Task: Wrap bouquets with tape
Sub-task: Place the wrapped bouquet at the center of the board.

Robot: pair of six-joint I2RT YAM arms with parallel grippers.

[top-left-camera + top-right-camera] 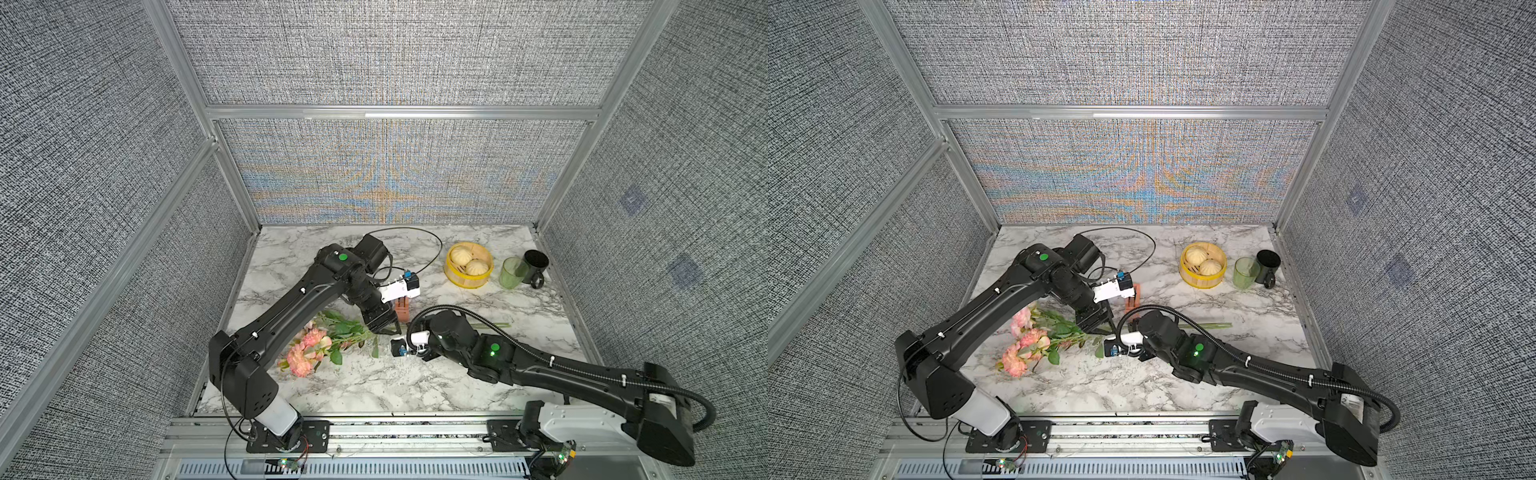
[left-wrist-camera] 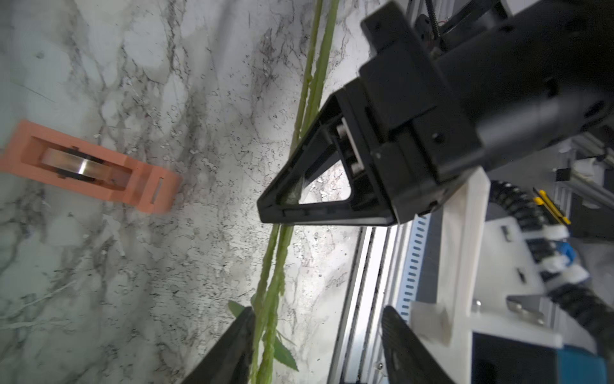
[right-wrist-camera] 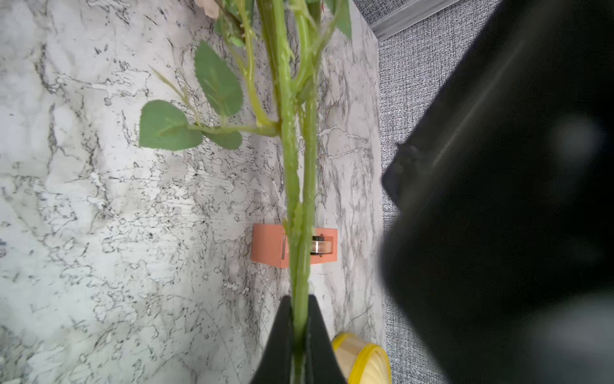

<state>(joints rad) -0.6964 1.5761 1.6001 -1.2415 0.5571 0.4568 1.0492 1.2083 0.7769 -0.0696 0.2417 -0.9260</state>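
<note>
Firmly the right end effector (image 3: 300, 335) clenches the bouquet stems (image 3: 295, 186); the left end effector (image 2: 319, 319) hangs released around them, near the tape dispenser (image 2: 89, 169).

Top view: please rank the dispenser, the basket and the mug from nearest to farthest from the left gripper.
From the left gripper:
1. Dispenser, close beside it.
2. Basket, farther back, to the right.
3. Mug, far right.

One bouquet (image 1: 316, 345), one tape (image 2: 89, 169), two buns (image 1: 461, 254), two cups (image 1: 513, 272)
</note>
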